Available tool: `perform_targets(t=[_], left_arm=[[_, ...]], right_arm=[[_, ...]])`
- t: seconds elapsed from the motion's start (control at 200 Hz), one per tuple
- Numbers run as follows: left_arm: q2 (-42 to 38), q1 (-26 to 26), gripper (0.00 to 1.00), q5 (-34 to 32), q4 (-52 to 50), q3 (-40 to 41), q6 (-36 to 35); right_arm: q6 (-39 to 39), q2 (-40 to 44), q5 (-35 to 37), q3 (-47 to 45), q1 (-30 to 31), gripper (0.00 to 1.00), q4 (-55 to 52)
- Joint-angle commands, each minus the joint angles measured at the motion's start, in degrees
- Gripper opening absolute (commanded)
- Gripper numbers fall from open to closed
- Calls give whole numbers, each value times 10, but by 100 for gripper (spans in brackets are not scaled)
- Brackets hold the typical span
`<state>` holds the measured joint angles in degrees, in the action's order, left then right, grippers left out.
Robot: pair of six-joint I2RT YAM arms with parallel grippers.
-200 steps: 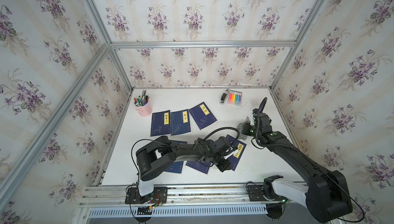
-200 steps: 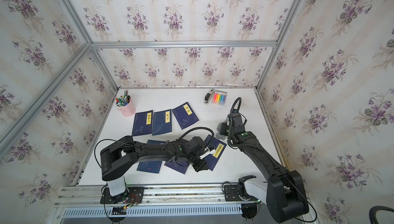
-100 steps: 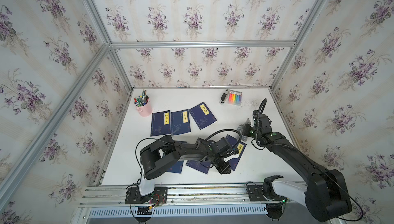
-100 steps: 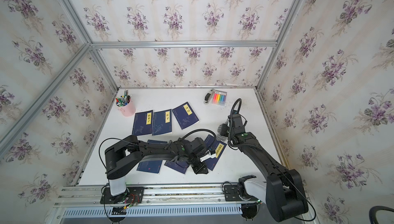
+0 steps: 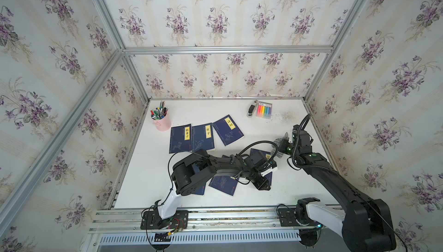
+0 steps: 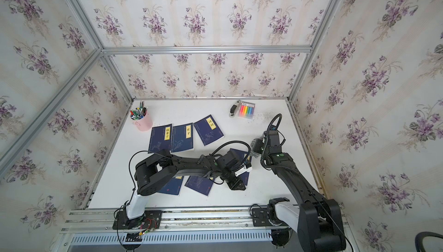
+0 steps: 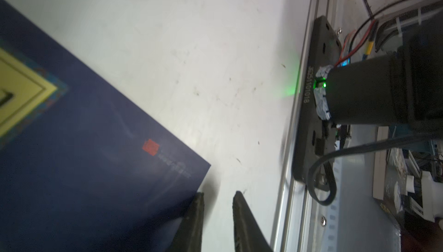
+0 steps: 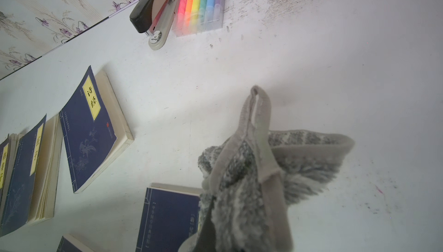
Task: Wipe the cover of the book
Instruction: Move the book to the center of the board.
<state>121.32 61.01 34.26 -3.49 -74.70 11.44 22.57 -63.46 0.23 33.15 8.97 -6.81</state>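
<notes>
While your left pincer gapes slightly, empty, by the book, your right pincer clamps the cloth. Wiping could shove the loose book askew.

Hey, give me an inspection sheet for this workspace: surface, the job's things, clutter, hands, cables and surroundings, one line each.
Surface: white table, with grey specks and scuffs toward its far right corner.
Job's things: blue books, closed; three in a back row, more in front partly under the left arm. Grey cloth.
Clutter: pen cup at far left; stapler beside markers at the far edge.
Hands: left hand slightly open at a front book corner, holding nothing; right hand shut on the cloth.
Cables: a black cable loop over each wrist; loose wires at the left base.
Surroundings: floral walls, aluminium frame.
</notes>
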Motion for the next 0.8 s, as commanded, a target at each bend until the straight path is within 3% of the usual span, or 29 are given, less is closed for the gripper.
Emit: perform_targets(t=[0.0, 0.14, 0.31, 0.54, 0.704, 0.794], left_arm=[[15, -23, 25, -53, 4, -8, 18], [23, -68, 28, -22, 55, -8, 45], [33, -112, 28, 42, 38, -49, 31], [-37, -144, 34, 136, 18, -54, -4], [-122, -191, 35, 123, -38, -37, -39], [-141, -228, 35, 97, -50, -36, -20]], right_arm=[[9, -7, -27, -5, -8, 0, 42], [14, -9, -60, -13, -40, 0, 60], [12, -10, -81, -12, -42, 0, 63], [1, 24, -155, 2, -41, 0, 55], [-15, 32, -226, 23, -42, 0, 23], [-18, 15, -272, 33, -41, 0, 9]])
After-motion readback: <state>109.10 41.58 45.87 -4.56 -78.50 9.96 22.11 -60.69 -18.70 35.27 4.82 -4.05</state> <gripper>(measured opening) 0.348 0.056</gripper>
